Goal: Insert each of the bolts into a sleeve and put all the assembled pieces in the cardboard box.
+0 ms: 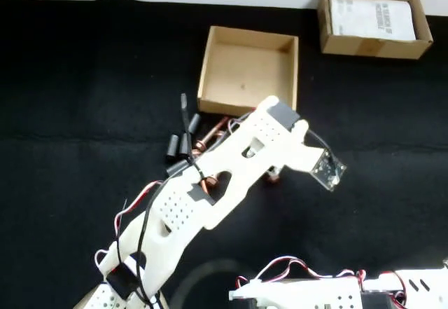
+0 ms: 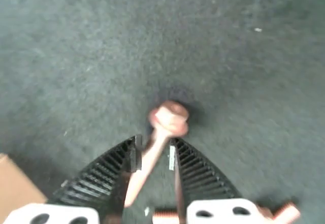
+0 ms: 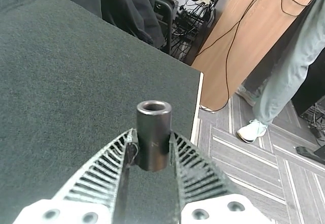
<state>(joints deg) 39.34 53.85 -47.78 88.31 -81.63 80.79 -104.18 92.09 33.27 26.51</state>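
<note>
Black cloth covers the table, with the cardboard box open near its far edge. Our left gripper is part open around a copper bolt lying on the cloth, a little in front of the box. Our right gripper pinches a dark sleeve, its open bore clear of the fingers. Loose sleeves and, as far as we can tell, more bolts lie beside the left arm.
</note>
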